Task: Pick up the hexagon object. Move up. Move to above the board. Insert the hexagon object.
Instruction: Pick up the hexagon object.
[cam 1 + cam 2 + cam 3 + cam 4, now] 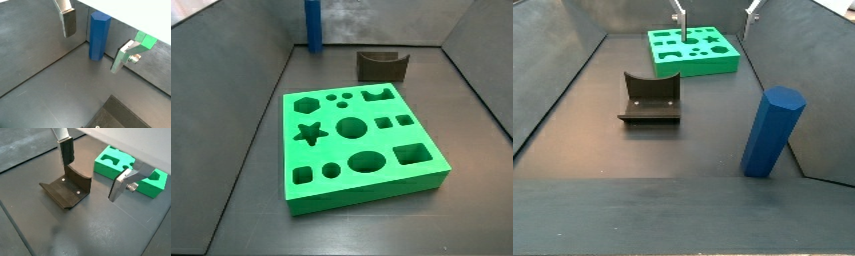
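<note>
The gripper (93, 44) hangs above the dark floor with its fingers (69, 23) spread wide and nothing between them. In a wrist view the blue hexagon object (99, 35) stands upright in a corner by the walls, beyond the fingers and untouched; in a side view it stands well apart from the green board (691, 49). The board lies flat on the floor, and the dark brown notched block (649, 97) sits off to one side.
</note>
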Controlling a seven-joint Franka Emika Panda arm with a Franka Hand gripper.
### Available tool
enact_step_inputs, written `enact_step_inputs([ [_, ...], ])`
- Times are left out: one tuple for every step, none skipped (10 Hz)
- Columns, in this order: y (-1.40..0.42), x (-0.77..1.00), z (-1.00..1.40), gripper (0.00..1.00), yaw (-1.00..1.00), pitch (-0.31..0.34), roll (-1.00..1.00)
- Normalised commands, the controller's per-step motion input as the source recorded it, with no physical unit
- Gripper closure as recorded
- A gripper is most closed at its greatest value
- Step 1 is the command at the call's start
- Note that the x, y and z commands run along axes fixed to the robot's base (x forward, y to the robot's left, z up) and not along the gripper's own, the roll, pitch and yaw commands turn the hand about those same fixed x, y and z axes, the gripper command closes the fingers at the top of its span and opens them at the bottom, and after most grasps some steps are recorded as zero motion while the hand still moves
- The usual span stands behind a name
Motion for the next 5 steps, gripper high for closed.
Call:
enact_step_inputs([
  [0.27,-0.28,-0.03,0.00,0.06,-0.006,0.00],
  [0.35,-0.52,-0.14,0.00,0.07,-0.059,-0.04],
  [0.50,-0.36,-0.10,0.00,0.20,-0.084,-0.12],
  [0.46,-0.36,-0.10,0.00,0.21,-0.100,-0.15],
  [0.47,-0.21,-0.07,0.00,0.17,-0.081,-0.18],
])
